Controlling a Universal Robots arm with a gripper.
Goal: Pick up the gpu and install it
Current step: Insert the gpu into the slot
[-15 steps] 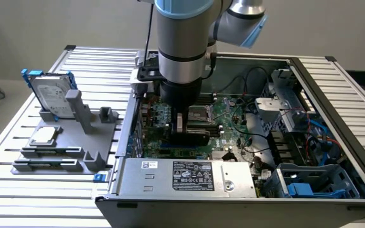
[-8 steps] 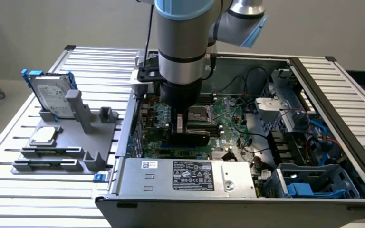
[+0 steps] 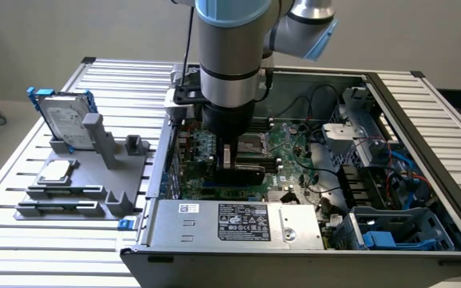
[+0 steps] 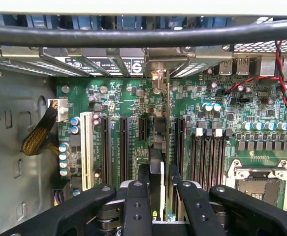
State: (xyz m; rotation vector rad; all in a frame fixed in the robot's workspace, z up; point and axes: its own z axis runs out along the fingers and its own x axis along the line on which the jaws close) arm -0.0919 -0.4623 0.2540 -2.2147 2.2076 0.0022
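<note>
Soft, even light in the exterior view; the slatted surface [image 3: 22, 240] shines pale at seven o'clock; the arm [image 3: 228, 60] shades the motherboard [image 3: 287, 144]; in the wrist view the gpu [image 4: 162, 184] glints white in the dark claw [image 4: 158, 191].

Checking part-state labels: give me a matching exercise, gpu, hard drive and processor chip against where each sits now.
1 gpu
2 hard drive
3 processor chip

A lying flat on the grey fixture
B in the gripper, over the motherboard
C standing on edge in the grey fixture

Pairs: 1-B, 2-C, 3-A
</note>
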